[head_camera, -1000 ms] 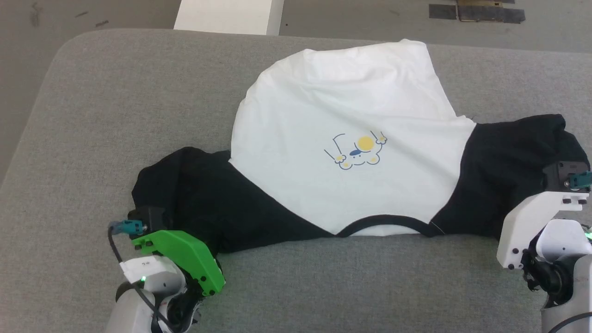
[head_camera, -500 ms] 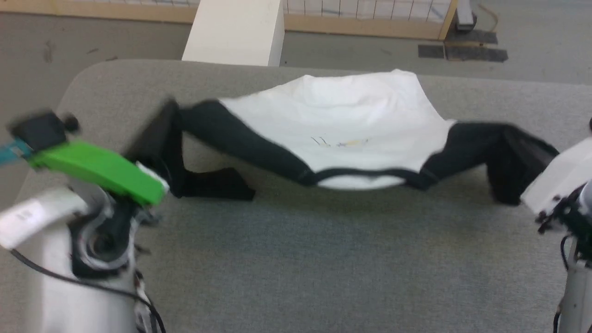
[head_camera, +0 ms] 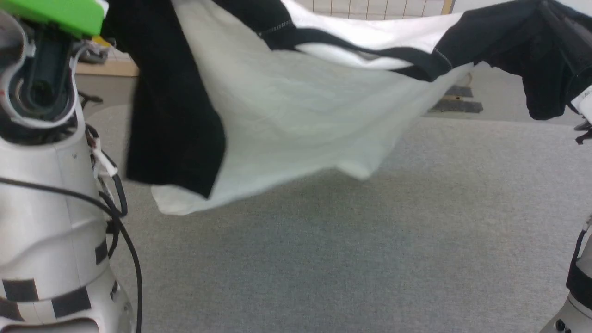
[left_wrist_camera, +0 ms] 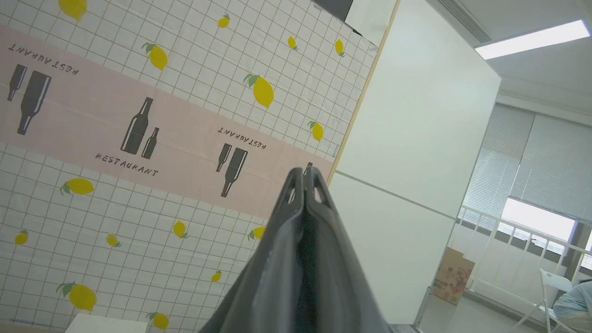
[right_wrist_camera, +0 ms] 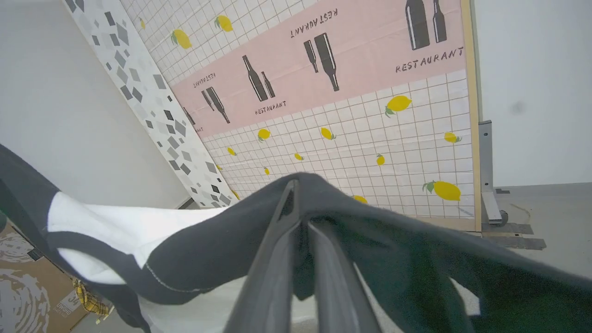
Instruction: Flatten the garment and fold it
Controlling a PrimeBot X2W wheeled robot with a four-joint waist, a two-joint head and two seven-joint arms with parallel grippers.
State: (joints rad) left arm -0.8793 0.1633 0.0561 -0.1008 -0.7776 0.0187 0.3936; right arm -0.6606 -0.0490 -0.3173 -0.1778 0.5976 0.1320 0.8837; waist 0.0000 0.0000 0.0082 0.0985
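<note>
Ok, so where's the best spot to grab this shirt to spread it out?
By the left sleeve and right sleeve, each taken from its outer end: pulled apart, they stretch the shirt wide and its white body hangs free over the table.

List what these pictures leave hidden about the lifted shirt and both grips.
- Head view: where the left gripper pinches the garment, cut off by the top edge.
- Head view: the far black sleeve, its end past the right edge.
- Right wrist view: one of the right gripper's fingertips, covered by black cloth.
</note>
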